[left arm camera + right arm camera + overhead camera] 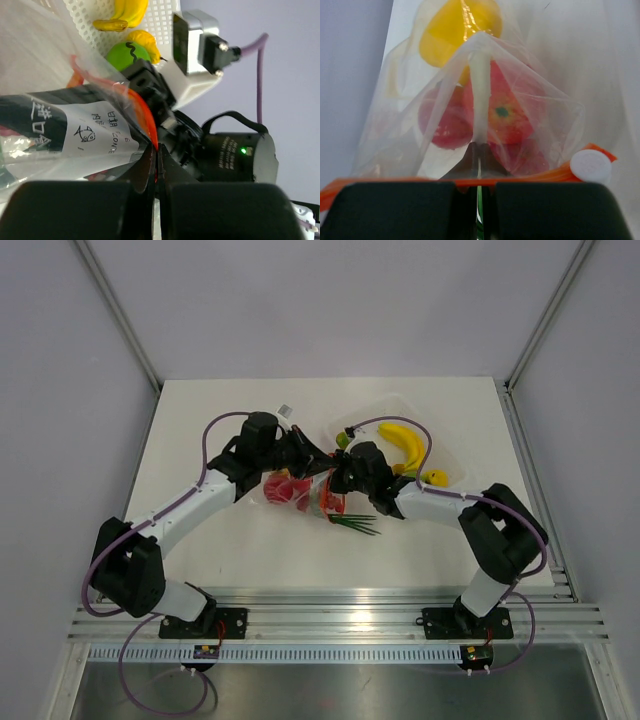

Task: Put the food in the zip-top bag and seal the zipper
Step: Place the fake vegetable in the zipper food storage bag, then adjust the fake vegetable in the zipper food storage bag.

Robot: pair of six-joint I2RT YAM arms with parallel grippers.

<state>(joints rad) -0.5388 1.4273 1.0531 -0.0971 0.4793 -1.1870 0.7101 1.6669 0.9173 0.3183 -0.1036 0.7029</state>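
Observation:
The zip-top bag (pixel 288 490) lies mid-table, holding red round fruits (pixel 445 120) and a yellow piece (pixel 452 32). My left gripper (pixel 157 150) is shut on the orange-red zipper (pixel 142 107) at one end of the bag's mouth. My right gripper (pixel 480 146) is shut on a fold of the clear film just past the zipper (pixel 390 182), beside a white round tab (pixel 590 165). In the top view the left gripper (pixel 312 462) and the right gripper (pixel 335 480) meet at the bag's right side. Green stalks (pixel 355 523) lie on the table just below them.
A translucent white tray (pixel 385 410) stands at the back right. A banana (pixel 402 438), a yellow fruit (pixel 435 478) and a green round fruit (pixel 343 440) are on or by it. Grey walls close in the table on three sides.

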